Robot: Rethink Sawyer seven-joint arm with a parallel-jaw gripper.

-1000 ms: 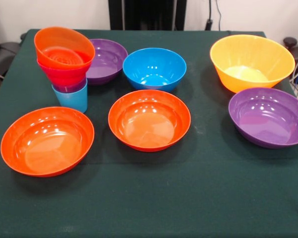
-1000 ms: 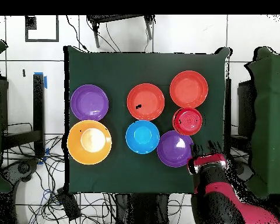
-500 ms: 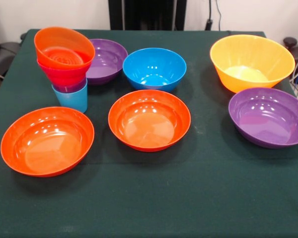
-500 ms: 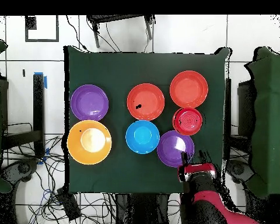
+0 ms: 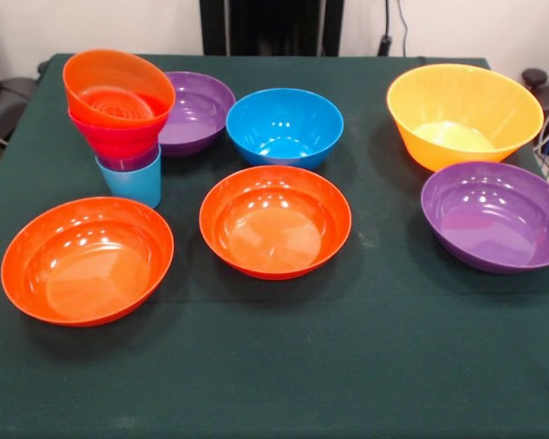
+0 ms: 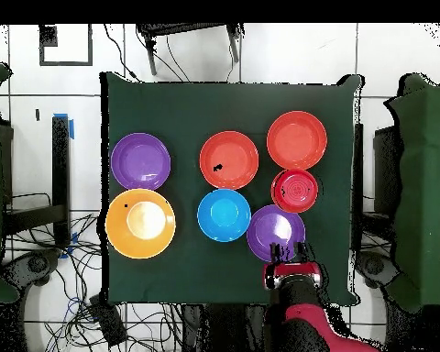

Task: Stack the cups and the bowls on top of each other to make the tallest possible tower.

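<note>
The tower (image 5: 119, 128) stands at the left of the front view: a light blue cup (image 5: 130, 186) lowest, a purple cup, a pink bowl, and a small orange bowl (image 5: 119, 87) tilted on top. Overhead it shows as the tower (image 6: 295, 190). Loose on the cloth are a blue bowl (image 5: 284, 125), two orange-red bowls (image 5: 274, 219) (image 5: 87, 259), two purple bowls (image 5: 197, 112) (image 5: 494, 217) and a yellow-orange bowl (image 5: 464, 114). Only the overhead view shows my gripper (image 6: 289, 249), open and empty, at the base-side rim of a purple bowl (image 6: 275, 232).
A dark green cloth (image 5: 366, 366) covers the table to its edges. Cables lie on the floor around the table (image 6: 123, 316). Overhead, the red arm (image 6: 306, 325) reaches in over the table's bottom edge.
In the overhead view my arm has swung left along the table's bottom edge, from the right corner to the purple bowl's rim. The bowls and tower have not moved.
</note>
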